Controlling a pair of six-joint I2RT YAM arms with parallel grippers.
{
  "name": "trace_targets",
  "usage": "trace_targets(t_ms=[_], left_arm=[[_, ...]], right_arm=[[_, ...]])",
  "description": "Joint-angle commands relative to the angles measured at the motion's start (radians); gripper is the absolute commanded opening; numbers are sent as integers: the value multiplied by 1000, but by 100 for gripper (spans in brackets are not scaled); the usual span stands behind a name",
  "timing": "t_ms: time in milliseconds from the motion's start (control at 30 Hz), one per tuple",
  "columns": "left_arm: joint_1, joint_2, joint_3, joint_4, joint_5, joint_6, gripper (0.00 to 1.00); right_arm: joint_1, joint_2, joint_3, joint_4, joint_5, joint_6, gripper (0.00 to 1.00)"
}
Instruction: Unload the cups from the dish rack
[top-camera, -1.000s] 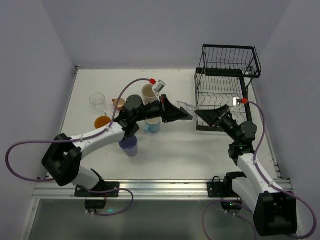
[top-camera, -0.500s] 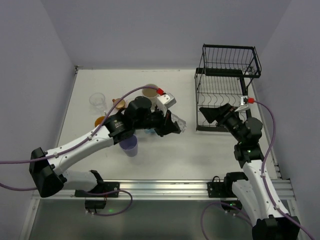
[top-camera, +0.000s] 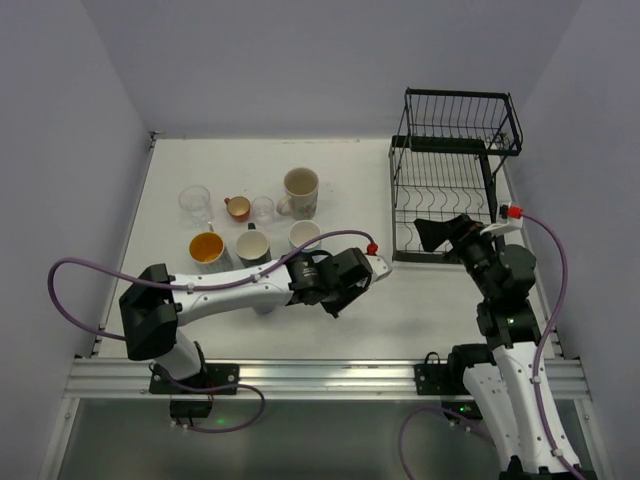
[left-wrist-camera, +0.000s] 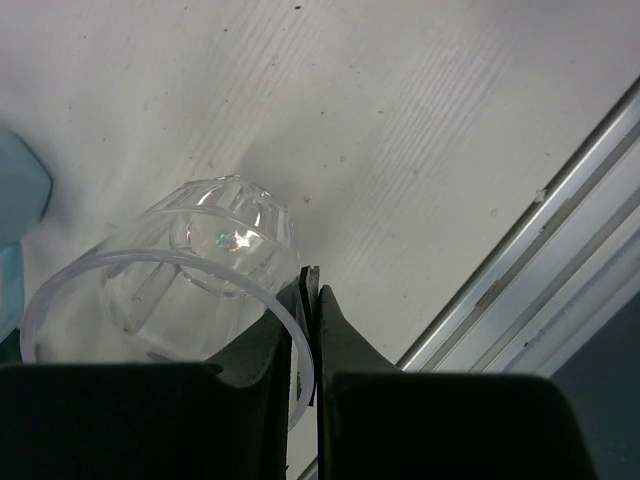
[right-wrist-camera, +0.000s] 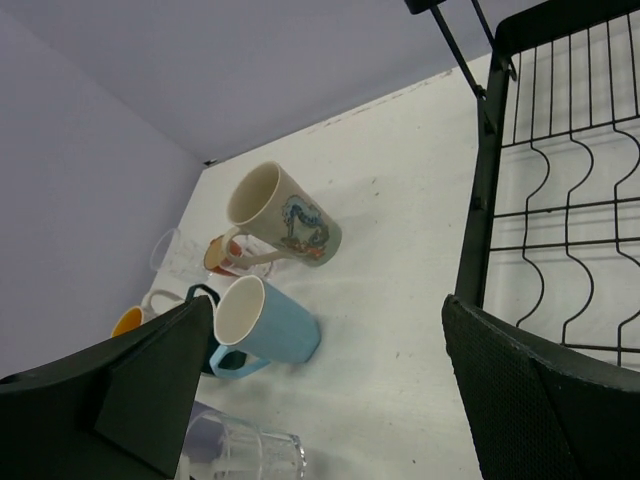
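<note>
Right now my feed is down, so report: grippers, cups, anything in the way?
Left gripper shut on clear glass rim. Right gripper open, empty, beside dish rack. Blue mug close beside glass.

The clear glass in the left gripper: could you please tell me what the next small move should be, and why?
Probably lower it upright onto the table, then open. The left gripper pinches the rim of the clear glass, which hangs tilted over bare tabletop, so it does not look set down yet.

cups (top-camera: 300, 192) clustered left of centre, dish rack (top-camera: 462, 147) walling far right, open table (top-camera: 350, 190) strip between them
</note>
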Motion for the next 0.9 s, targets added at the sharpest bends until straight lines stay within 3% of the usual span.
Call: trace_targets(t_ms=[0,400,500,867], left_arm=[[-12,8,15,-31,-103,10,0],[-18,66,-39,8,-126,-4,0],[-18,69,-51,12,-126,-8,6],[-16,46,-71,22,-156,-27,52]], right_arm=[[-4,-40,33,-42,85,-41,99],[-4,-68,9,-54,121,-53,99],[-4,-71,7,-54,122,-53,99],[-4,-74,13,-60,127,-58,99]])
